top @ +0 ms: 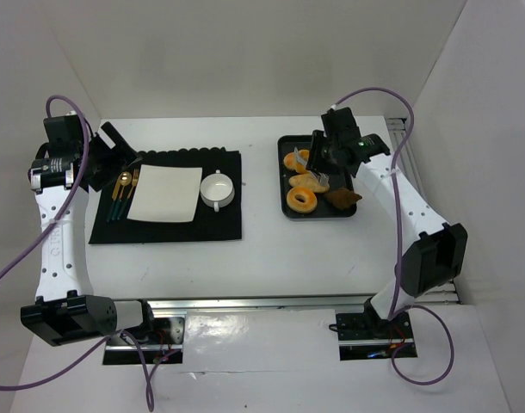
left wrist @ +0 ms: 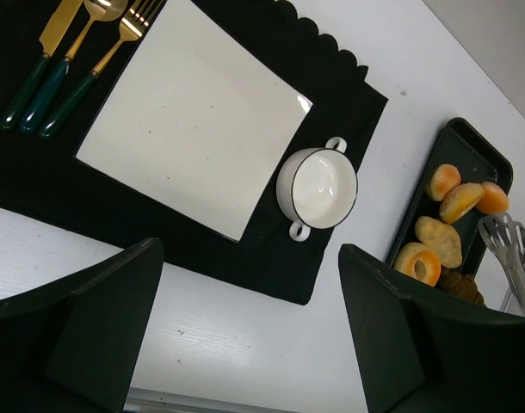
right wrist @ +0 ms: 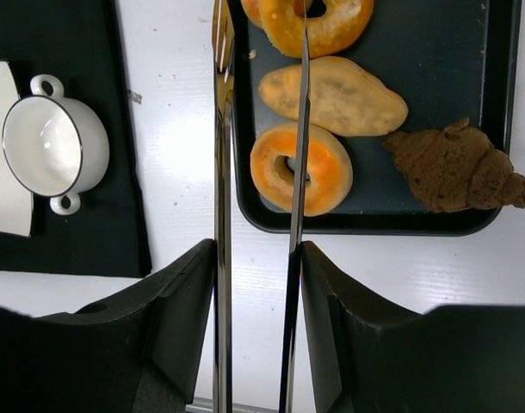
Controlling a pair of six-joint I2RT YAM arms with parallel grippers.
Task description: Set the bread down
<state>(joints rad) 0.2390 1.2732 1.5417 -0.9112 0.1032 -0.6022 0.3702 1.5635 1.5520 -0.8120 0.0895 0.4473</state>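
Observation:
Several breads lie in a black tray (top: 282,176) at the right: two ring breads, one of them (right wrist: 327,176) nearest the tray's front, an oval roll (right wrist: 340,95) and a brown croissant (right wrist: 456,168). My right gripper (right wrist: 256,258) is shut on metal tongs (right wrist: 221,172) and holds them above the tray's left part. The tong arms are spread, one over the near ring bread, one over the table just outside the tray rim. No bread is between them. My left gripper (left wrist: 250,249) is open and empty, above the table at the far left (top: 116,159).
A black placemat (top: 219,225) lies at the left. On it are a square white plate (top: 166,193), a white two-handled bowl (top: 218,189) and gold cutlery with green handles (top: 123,194). White walls enclose the table.

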